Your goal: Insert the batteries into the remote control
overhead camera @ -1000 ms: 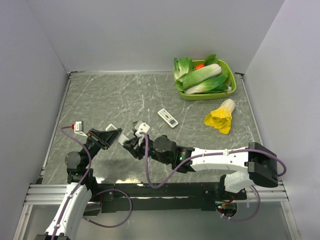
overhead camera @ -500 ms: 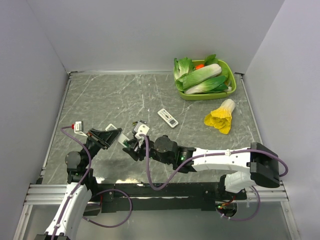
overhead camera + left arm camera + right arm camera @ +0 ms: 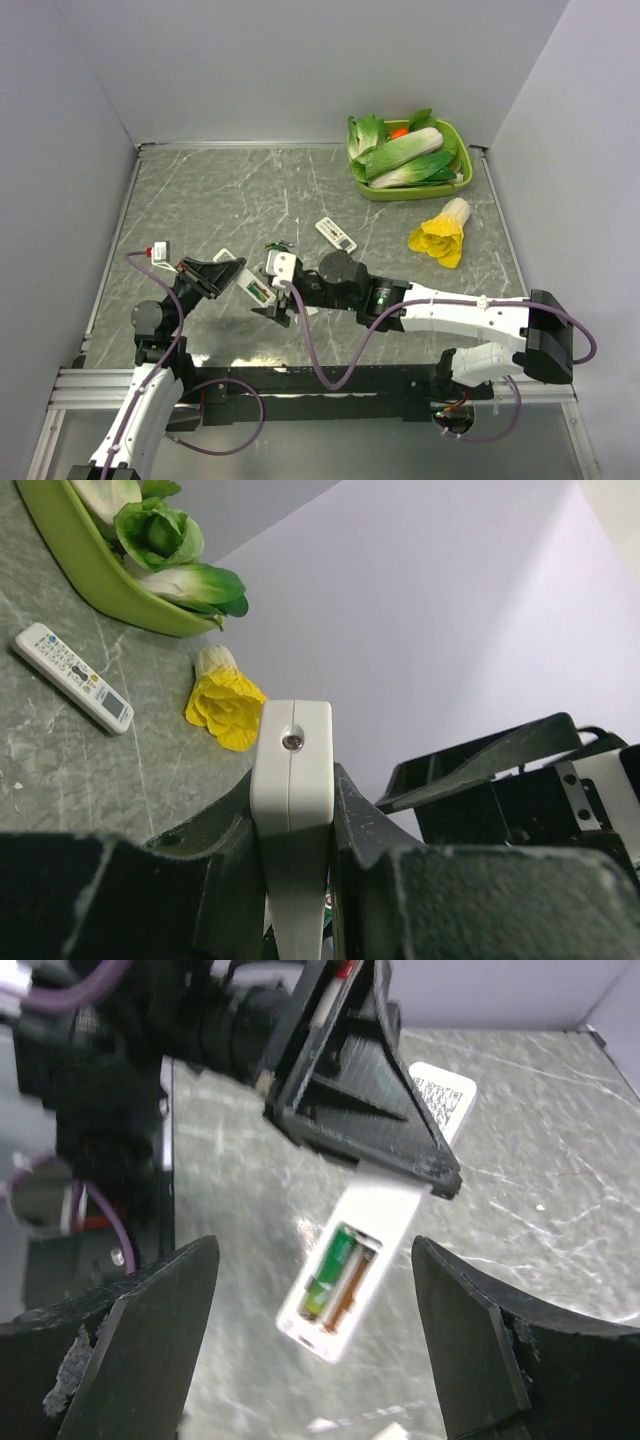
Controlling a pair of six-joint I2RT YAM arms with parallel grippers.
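My left gripper [image 3: 222, 272] is shut on the slim white remote control [image 3: 257, 291] and holds it off the table, rear side up. In the right wrist view its battery compartment stands uncovered on the remote control [image 3: 385, 1210], with one green battery [image 3: 333, 1260] in the left slot and a brown strip showing in the slot beside it. My right gripper [image 3: 312, 1252] is open, its fingers wide on either side of the remote's free end and not touching it. In the left wrist view the remote control [image 3: 292, 780] is clamped edge-on in the left gripper [image 3: 292, 825].
A wider white remote [image 3: 336, 235] with coloured buttons lies mid-table. A green tray [image 3: 458, 184] of leafy vegetables stands at the back right, with a yellow-leafed vegetable [image 3: 441, 236] in front of it. The held remote's white labelled end shows just behind the left gripper.
My right gripper has opened wide. The green battery stays in the compartment. The left gripper keeps its hold.
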